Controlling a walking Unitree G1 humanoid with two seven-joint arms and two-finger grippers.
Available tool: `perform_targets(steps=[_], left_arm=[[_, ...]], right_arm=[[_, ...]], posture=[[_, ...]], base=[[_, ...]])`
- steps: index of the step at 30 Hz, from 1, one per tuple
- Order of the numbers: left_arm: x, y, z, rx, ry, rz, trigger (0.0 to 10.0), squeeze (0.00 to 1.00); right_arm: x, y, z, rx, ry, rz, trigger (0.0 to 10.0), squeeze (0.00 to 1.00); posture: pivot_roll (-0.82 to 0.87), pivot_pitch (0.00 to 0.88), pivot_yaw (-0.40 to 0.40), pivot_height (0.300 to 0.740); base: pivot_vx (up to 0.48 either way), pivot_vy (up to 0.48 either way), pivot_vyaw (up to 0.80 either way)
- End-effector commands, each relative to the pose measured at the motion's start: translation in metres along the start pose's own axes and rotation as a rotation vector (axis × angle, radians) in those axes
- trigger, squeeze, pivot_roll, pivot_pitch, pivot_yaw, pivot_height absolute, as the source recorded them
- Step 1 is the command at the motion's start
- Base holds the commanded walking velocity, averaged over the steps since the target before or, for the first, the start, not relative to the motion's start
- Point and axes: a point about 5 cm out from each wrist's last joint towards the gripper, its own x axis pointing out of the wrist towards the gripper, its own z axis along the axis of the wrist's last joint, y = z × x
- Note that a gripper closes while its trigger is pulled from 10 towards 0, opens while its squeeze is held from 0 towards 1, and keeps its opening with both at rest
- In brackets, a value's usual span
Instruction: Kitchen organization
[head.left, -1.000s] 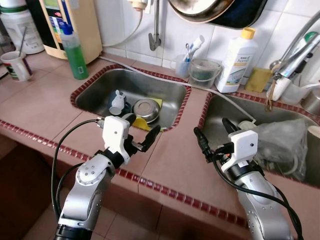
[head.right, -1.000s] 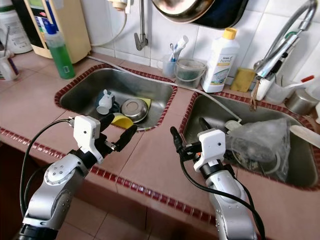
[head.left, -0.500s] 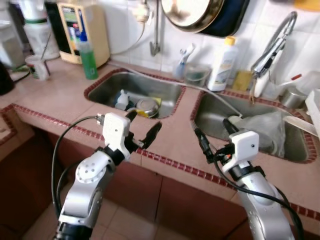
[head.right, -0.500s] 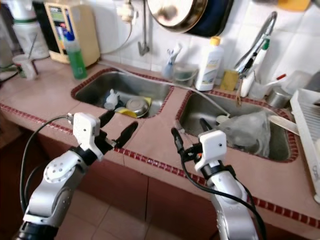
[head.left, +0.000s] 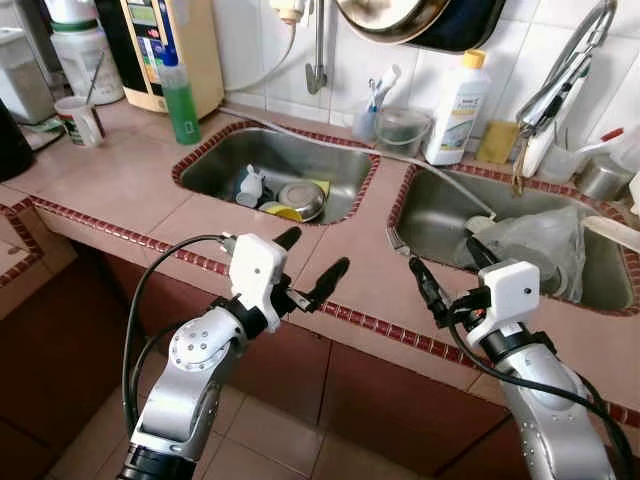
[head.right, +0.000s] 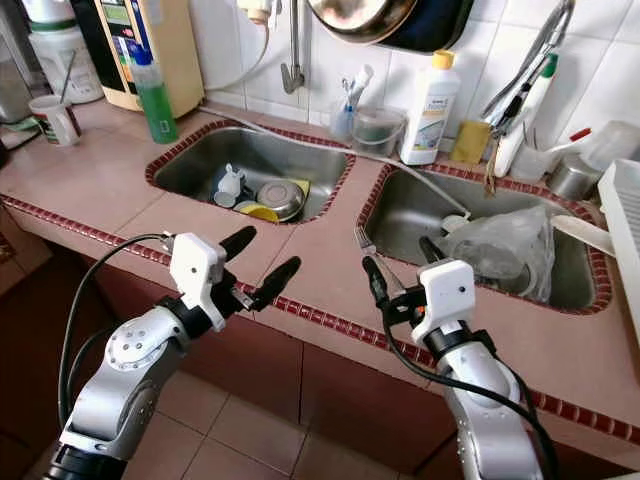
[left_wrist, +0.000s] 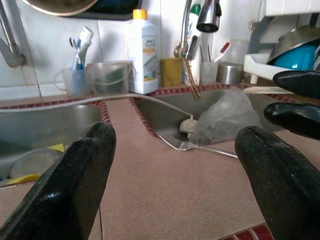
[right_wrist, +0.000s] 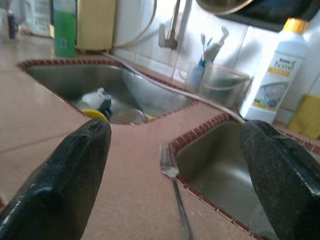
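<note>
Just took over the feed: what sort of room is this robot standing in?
A home kitchen, at a tiled counter with a double sink: dirty dishes in the left basin, a dish soap bottle behind, a fork on the divider.

Hanging pan (head.left: 400, 18): upper part cut off by the picture's top edge. Dish rack (head.right: 622, 235): cut off at the right edge. Contents beneath the plastic bag (head.left: 540, 245) in the right sink (head.left: 430, 225): hidden. Bottle (right_wrist: 272, 75) label print: blurred, mostly unreadable.

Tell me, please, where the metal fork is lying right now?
The metal fork lies on the counter strip between the two sinks, near the right sink's rim, just ahead of the right gripper.
</note>
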Motion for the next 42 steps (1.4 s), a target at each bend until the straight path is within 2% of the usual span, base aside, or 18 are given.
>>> perform_targets(steps=[1,10,20,23,27,31,42], left_arm=[[0.002,-0.003,0.003,0.023,-0.001,-0.023,10.0,0.0],[0.007,-0.008,0.004,0.024,0.0,-0.041,10.0,0.0],[0.01,-0.013,0.004,0.033,0.004,-0.065,10.0,0.0],[0.011,-0.016,0.005,0.018,0.004,-0.073,10.0,0.0],[0.012,-0.016,0.006,0.024,0.0,-0.074,10.0,0.0],[0.012,-0.016,0.007,0.018,-0.004,-0.073,10.0,0.0],[0.014,-0.015,0.009,0.012,-0.008,-0.069,10.0,0.0]], right_arm=[[-0.001,-0.01,-0.002,-0.001,0.018,-0.02,10.0,0.0],[-0.001,-0.03,-0.009,0.005,0.06,-0.04,10.0,0.0],[0.002,-0.05,-0.015,0.064,0.103,-0.007,10.0,0.0],[0.006,-0.055,-0.015,0.046,0.104,0.005,10.0,0.0],[0.01,-0.055,-0.01,0.032,0.08,0.016,10.0,0.0],[0.014,-0.048,-0.001,0.04,0.034,0.042,10.0,0.0],[0.018,-0.035,0.009,0.049,-0.012,0.077,10.0,0.0]], posture=[[-0.07,0.043,-0.014,0.74],[-0.08,0.048,-0.013,0.74],[-0.08,0.051,-0.013,0.74],[-0.08,0.056,-0.016,0.74],[-0.08,0.055,-0.016,0.74],[-0.08,0.049,-0.016,0.74],[-0.08,0.04,-0.01,0.74]], base=[[0.0,0.0,0.0],[0.0,0.0,0.0],[0.0,0.0,0.0],[0.0,0.0,0.0],[0.0,0.0,0.0],[0.0,0.0,0.0],[0.0,-0.386,0.0]])
